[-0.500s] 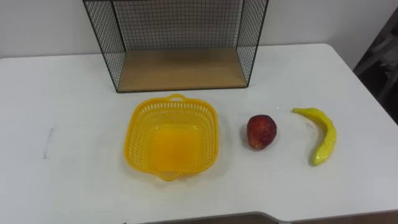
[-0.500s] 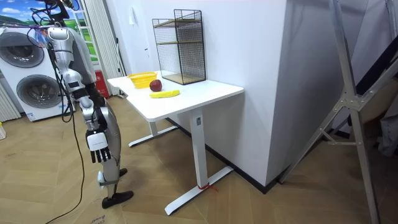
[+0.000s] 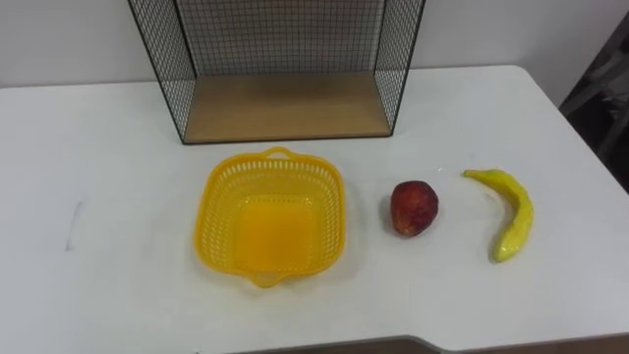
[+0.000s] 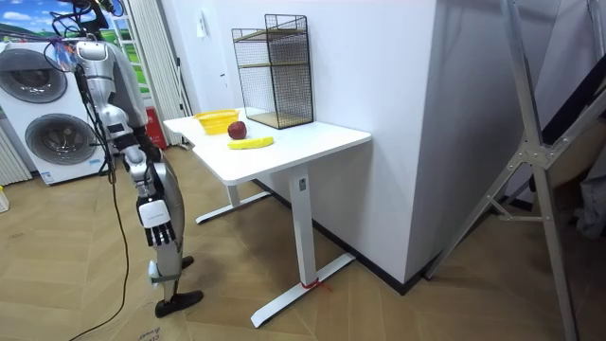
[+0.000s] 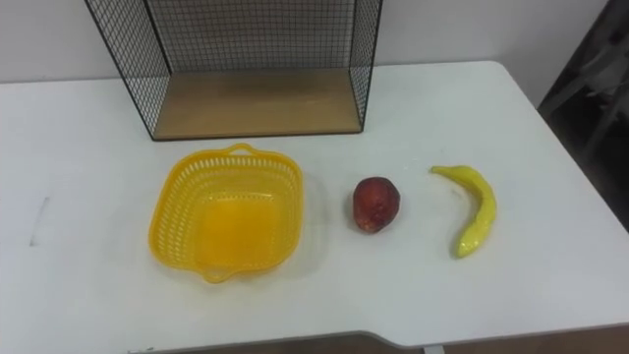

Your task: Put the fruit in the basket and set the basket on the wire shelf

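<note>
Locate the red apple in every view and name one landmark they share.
Left eye view: the apple lies right of centre, between the yellow basket and the banana.
Right eye view: the apple lies just right of centre, with the same neighbours.
Room view: the apple is at upper left, on the white table, beside the basket.
Shared landmark: the wire shelf behind the basket.

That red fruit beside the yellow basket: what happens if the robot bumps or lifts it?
The red fruit looks rounded, so a nudge would probably roll it across the smooth white table. Its skin has a slight sheen, so it may slip in a loose hold. It looks plump and undented, so it likely keeps its shape when lifted.
</note>
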Controlling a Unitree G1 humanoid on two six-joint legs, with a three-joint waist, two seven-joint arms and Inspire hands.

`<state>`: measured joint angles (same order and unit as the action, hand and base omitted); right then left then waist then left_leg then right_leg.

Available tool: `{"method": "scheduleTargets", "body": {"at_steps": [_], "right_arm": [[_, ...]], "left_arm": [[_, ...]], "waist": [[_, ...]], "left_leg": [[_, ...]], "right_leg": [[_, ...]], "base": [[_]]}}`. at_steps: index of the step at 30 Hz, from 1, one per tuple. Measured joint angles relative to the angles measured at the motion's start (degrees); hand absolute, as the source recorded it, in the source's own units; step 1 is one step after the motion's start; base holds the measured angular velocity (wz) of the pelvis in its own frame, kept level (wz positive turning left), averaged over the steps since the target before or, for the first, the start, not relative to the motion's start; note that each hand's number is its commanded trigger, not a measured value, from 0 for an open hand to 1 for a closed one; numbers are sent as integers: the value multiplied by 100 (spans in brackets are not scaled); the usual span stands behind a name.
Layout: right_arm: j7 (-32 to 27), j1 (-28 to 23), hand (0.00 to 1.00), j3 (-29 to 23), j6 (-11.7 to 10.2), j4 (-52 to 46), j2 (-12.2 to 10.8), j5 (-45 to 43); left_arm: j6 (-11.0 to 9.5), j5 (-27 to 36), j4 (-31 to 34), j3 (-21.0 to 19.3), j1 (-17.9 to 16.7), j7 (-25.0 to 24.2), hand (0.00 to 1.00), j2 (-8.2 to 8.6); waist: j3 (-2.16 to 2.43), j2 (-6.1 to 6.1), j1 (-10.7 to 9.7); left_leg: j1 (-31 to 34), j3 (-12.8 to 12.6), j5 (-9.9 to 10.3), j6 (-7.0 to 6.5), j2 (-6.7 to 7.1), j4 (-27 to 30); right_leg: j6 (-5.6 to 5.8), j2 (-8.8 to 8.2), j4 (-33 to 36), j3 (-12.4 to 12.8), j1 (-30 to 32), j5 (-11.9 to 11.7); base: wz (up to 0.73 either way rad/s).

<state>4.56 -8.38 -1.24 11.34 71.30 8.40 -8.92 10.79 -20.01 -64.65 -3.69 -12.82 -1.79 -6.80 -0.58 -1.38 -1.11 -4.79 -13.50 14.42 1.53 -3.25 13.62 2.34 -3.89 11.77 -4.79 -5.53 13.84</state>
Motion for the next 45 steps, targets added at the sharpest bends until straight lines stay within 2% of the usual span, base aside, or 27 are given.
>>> {"method": "scheduleTargets", "body": {"at_steps": [5, 8, 11, 12, 13, 15, 16, 19, 21, 24, 26, 28, 30, 33, 34, 37, 41, 45], "right_arm": [[-405, -7, 0, -59, -38, 145, -3, 873], [-614, -183, 0, -548, -34, 245, -27, 1722], [-857, -380, 0, -1192, -70, 253, -28, 3450], [-958, -393, 0, -1635, -163, 237, -32, 4318], [-1032, -401, 0, -2031, -277, 197, -42, 5128], [-1224, -335, 0, -2540, -425, 49, -45, 6218], [-1384, -343, 0, -2838, -490, -158, -42, 6870], [-1753, -285, 0, -3465, -677, -660, -37, 7666], [-2229, -163, 0, -4019, -927, -1141, -2, 7974], [-2999, 46, 0, -4443, -1125, -1940, 78, 7828], [-3469, 70, 0, -4514, -1227, -2634, 100, 7600], [-4060, 191, 0, -4506, -1424, -3436, 228, 6824], [-4434, 360, 0, -4466, -1488, -4098, 360, 6195], [-4839, 510, 0, -4063, -1563, -5034, 639, 5010], [-4907, 581, 0, -3922, -1562, -5334, 727, 4550], [-4995, 599, 0, -3656, -1571, -6323, 761, 3577], [-4844, 659, 0, -3081, -1643, -7011, 772, 2913], [-4047, 717, 0, -2443, -1636, -7256, 786, 2597]], "left_arm": [[-37, 38, 7, -63, -5, 46, 0, 3], [-97, 38, 10, -206, -74, 128, 0, 16], [-160, 38, 14, -584, -92, 144, 0, 39], [-197, 50, 12, -794, -140, 182, 0, 48], [-252, 152, 14, -940, -199, 277, 0, 45], [-332, 294, 13, -1082, -265, 399, 0, 30], [-387, 388, 41, -1169, -293, 444, 0, 12], [-503, 478, 107, -1401, -354, 546, 0, -33], [-505, 478, 112, -1569, -357, 673, 0, -105], [-517, 464, 206, -1636, -427, 856, 0, -132], [-540, 405, 452, -1639, -522, 885, 0, -143], [-632, 412, 562, -1635, -528, 898, 0, -174], [-682, 404, 573, -1633, -524, 895, 0, -179], [-710, 365, 604, -1488, -439, 871, 0, -205], [-713, 358, 604, -1374, -427, 854, 0, -229], [-719, 357, 589, -1196, -421, 833, 0, -257], [-745, 350, 568, -1021, -402, 767, 0, -273], [-764, 338, 548, -807, -344, 730, 0, -276]], "waist": [[4, -4, -10], [-4, -9, -34], [-19, -26, -40], [-25, -14, -86], [-22, -19, -204], [-22, -23, -351], [-5, -48, -404], [26, -86, -518], [52, -107, -623], [71, -133, -762], [84, -168, -810], [77, -199, -789], [77, -206, -769], [73, -221, -651], [64, -230, -619], [66, -211, -454], [49, -185, -258], [44, -184, -139]], "left_leg": [[-15, 11, 0, 1, 0, -11], [-94, -5, 0, 2, 3, -36], [-134, -54, 1, 2, -1, -58], [-192, -92, 0, 3, -3, -108], [-195, -90, 1, 3, 0, -104], [-192, -92, 2, 3, 2, -106], [-186, -91, 3, 4, 4, -104], [-176, -66, 3, 4, 4, -103], [-171, -46, 2, 4, 8, -94], [-160, -54, 0, 1, 19, -83], [-109, -48, -4, -2, 22, -82], [-84, -76, -11, -6, 23, -78], [-78, -119, -11, -6, 23, -81], [15, -131, -14, -12, 21, -72], [38, -128, -21, -15, 20, -72], [68, -128, -24, -11, 19, -89], [104, -126, -29, -4, 7, -98], [112, -40, -31, -1, 6, -125]], "right_leg": [[0, 7, -6, 2, -14, 0], [0, 7, -15, 19, -87, 0], [0, 15, -12, 81, -91, -1], [-1, 26, -23, 139, -99, -1], [0, 24, -47, 138, -108, 0], [4, 25, -60, 148, -102, -3], [7, 23, -58, 146, -97, -5], [9, 26, -37, 138, -86, -5], [8, 24, -12, 121, -89, -5], [9, 12, 6, 108, -85, -6], [10, 8, 0, 90, -39, -6], [12, 12, 52, 135, 11, -8], [17, 10, 87, 161, 50, -11], [16, 11, 88, 180, 172, -16], [16, 12, 85, 168, 184, -23], [15, 15, 93, 163, 220, -25], [6, 27, 93, 150, 262, -39], [6, 23, 87, 20, 240, -42]], "base": [[0], [-3], [-12], [-13], [-10], [0], [0], [0], [5], [0], [2], [-6], [-12], [-3], [0], [0], [0], [8]]}}
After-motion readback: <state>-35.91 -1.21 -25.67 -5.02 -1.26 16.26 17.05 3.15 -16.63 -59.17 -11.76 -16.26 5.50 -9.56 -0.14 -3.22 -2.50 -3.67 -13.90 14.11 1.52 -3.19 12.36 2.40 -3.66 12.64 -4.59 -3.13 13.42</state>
